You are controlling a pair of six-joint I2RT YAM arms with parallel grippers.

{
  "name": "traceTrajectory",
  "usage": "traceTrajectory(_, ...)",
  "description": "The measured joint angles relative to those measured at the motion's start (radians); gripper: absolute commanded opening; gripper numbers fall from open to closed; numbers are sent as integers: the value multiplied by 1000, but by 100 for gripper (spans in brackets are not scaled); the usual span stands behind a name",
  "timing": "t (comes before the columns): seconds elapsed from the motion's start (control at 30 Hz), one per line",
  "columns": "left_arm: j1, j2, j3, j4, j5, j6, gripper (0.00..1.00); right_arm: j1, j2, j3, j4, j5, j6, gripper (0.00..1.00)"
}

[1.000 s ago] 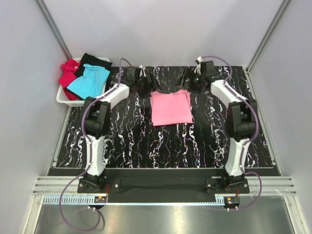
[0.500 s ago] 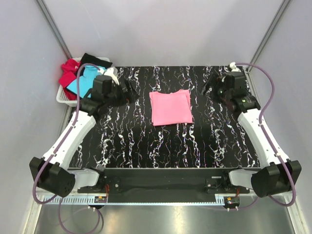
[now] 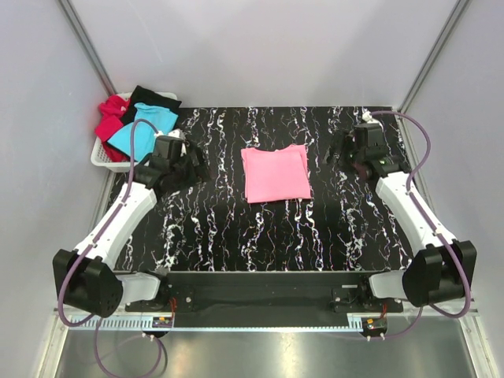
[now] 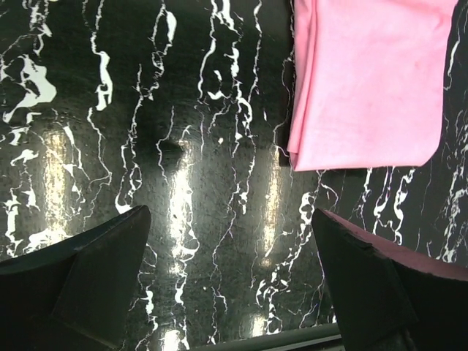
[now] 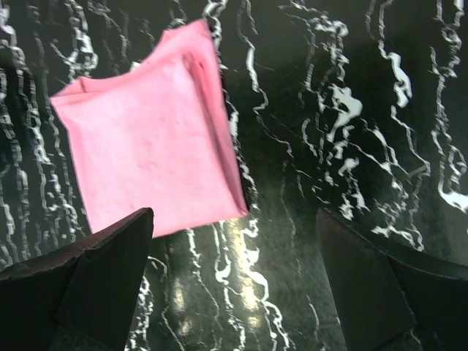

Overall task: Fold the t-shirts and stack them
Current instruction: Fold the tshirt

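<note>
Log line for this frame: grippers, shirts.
left gripper: open, empty | right gripper: open, empty | pink cloth t-shirt: folded, on black marbled table | turquoise t-shirt, red t-shirt, black t-shirt: heaped in white plastic basket

Folded pink t-shirt [image 3: 275,174] lies flat at centre with bare black marbled tabletop [image 3: 236,228] on every side of it; left gripper [image 3: 198,163] and right gripper [image 3: 334,150] flank it, well apart, jaws wide; white basket [image 3: 101,160] heaped with t-shirts [image 3: 142,130] sits just off the far-left corner.

The left wrist view's top edge cuts off the pink t-shirt [image 4: 365,80]. The turquoise shirt [image 3: 157,116] hides parts of the red shirt [image 3: 109,126] and black shirt [image 3: 146,94].
</note>
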Motion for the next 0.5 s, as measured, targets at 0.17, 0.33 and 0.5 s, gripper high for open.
traceTrajectory(0.17, 46, 24, 1, 0, 4, -18, 99, 0, 97, 69, 40, -58, 16, 100)
traceTrajectory(0.33, 75, 34, 1, -2, 20, -21, 99, 53, 242, 119, 39, -74, 42, 100)
traceTrajectory(0.5, 80, 32, 1, -1, 11, -14, 99, 177, 310, 199, 2, -55, 72, 100)
